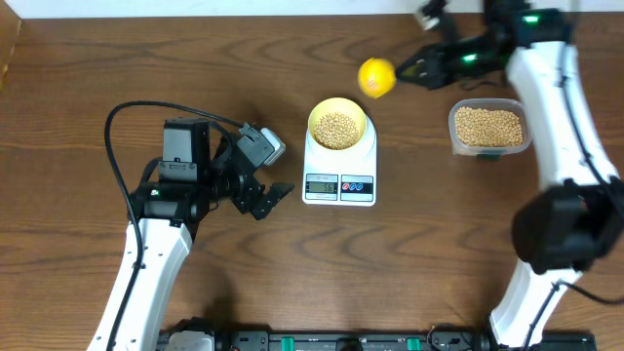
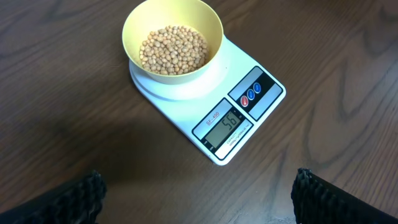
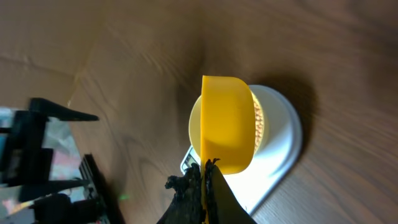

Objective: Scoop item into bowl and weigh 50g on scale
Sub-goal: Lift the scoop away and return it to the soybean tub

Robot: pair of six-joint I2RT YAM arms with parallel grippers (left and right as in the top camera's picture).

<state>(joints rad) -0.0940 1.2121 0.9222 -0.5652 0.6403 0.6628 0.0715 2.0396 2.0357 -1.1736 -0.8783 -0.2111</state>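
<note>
The pale yellow-green bowl stands on the white scale at mid-table, part full of tan beans. In the left wrist view the bowl, its beans and the scale lie ahead, and the display reads 56. My left gripper rests left of the scale, open and holding nothing. My right gripper is shut on the handle of a yellow scoop, which hangs above and just right of the bowl.
A clear plastic tub of beans stands right of the scale, under the right arm. The left arm's black cable loops over the table at the left. Bare wooden tabletop surrounds the scale.
</note>
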